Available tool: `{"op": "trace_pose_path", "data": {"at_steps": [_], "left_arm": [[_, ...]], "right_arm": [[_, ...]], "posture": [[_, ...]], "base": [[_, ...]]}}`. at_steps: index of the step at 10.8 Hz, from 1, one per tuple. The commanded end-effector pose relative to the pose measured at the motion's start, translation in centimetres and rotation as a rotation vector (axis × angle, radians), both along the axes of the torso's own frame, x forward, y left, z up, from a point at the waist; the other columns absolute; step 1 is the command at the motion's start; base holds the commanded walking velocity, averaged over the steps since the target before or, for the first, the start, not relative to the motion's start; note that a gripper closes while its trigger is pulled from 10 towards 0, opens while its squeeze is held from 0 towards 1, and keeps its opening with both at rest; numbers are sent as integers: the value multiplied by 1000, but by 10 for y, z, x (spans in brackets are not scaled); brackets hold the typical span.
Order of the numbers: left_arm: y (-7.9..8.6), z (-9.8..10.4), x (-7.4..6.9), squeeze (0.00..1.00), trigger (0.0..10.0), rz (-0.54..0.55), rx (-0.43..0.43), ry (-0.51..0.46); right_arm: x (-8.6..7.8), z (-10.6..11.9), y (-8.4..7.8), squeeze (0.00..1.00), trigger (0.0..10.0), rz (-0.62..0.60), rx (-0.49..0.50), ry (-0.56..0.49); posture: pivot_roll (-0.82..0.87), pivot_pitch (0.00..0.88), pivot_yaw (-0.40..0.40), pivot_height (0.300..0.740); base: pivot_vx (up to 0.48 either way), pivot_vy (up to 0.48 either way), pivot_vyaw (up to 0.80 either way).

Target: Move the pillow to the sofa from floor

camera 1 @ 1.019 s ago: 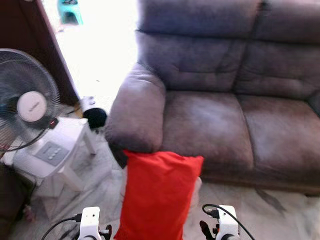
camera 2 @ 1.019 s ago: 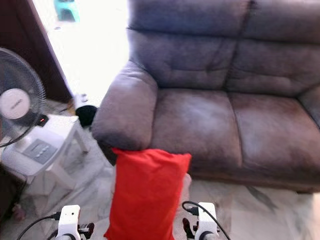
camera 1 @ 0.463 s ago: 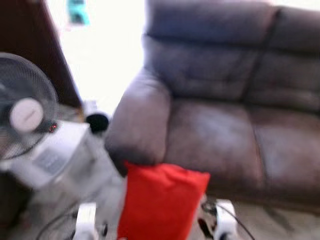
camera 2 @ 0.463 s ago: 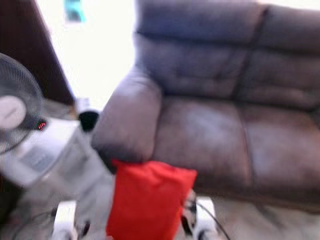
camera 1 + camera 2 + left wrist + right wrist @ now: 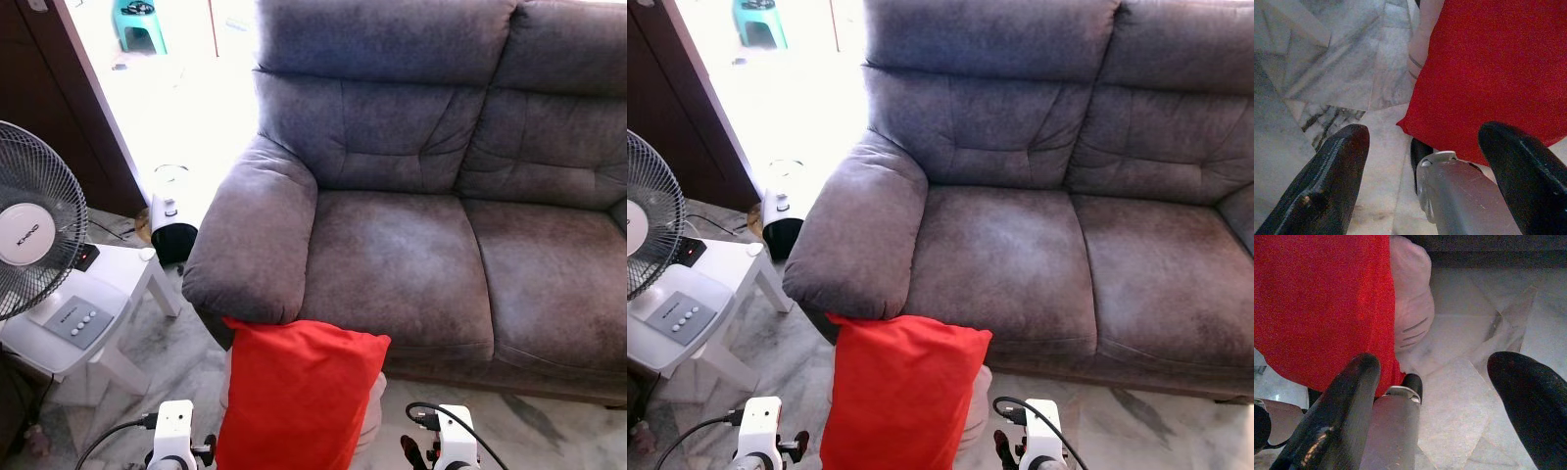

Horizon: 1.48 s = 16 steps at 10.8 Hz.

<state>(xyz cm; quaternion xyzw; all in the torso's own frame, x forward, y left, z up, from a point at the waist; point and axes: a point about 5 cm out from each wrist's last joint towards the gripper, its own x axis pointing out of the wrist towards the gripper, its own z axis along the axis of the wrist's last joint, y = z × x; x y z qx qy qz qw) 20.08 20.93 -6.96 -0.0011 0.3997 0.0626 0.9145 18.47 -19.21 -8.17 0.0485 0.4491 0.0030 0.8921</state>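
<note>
Left eye view is showing the red pillow point(image 5: 299, 397) standing upright on the floor point(image 5: 549, 431) against the sofa point(image 5: 411, 245) armrest, long axis vertical, sitting between both grippers, roughly equally near. Left gripper point(image 5: 1422, 171) and right gripper point(image 5: 1449, 396) are both gaping wide, gripping nothing. Versus a half-second ago, the blur is gone and the camera's shifting slightly.

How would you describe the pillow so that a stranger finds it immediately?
Find the big grey sofa and go to the armrest on its fan side. The pillow stands upright on the marble floor there, its top against the armrest; it is the only bright red thing.
</note>
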Motion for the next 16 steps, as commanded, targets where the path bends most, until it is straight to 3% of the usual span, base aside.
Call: {"op": "trace_pose_path", "data": {"at_steps": [1, 2, 3, 4, 6, 10, 11, 14, 16], "left_arm": [[-3, -3, -3, 0, 10000, 13, -16, 15], [-2, 1, 4, 0, 10000, 19, -19, 0], [0, 7, 14, 0, 10000, 35, -27, -25], [2, 11, 21, 0, 10000, 55, -45, -47], [2, 19, 32, 0, 10000, 56, -59, -88], [-3, 35, 53, 0, 10000, 68, -88, -219], [-4, 36, 54, 0, 10000, 70, -86, -227], [-9, 36, 53, 0, 10000, 73, -73, -241], [-4, 45, 59, 0, 10000, 67, -31, -323]], "right_arm": [[-3, -2, 3, 0, 10000, -9, 10, 14], [1, -1, 5, 0, 10000, -28, 20, 5], [10, 3, 16, 808, 10000, -42, 49, -25], [23, 10, 15, 1000, 10000, -76, 72, -73], [51, 27, 15, 1000, 10000, -91, 92, -151], [77, 48, 11, 1000, 10000, -96, 82, -266], [79, 49, 10, 0, 10000, -89, 74, -282], [69, 42, 15, 0, 10000, -39, 41, -258], [78, 51, 14, 0, 10000, -31, 3, -337]], "posture": [[60, 113, -41, 704], [61, 114, -42, 704], [64, 117, -40, 704], [65, 120, -39, 704], [67, 120, -39, 704], [67, 112, -36, 704], [65, 108, -36, 704], [68, 114, -48, 704], [67, 125, -51, 704]], "base": [[0, 0, 0], [0, 0, 0], [0, 0, 0], [0, 0, 0], [0, 0, 0], [0, 0, 0], [0, 0, 0], [0, 0, 0], [0, 0, 0]]}}
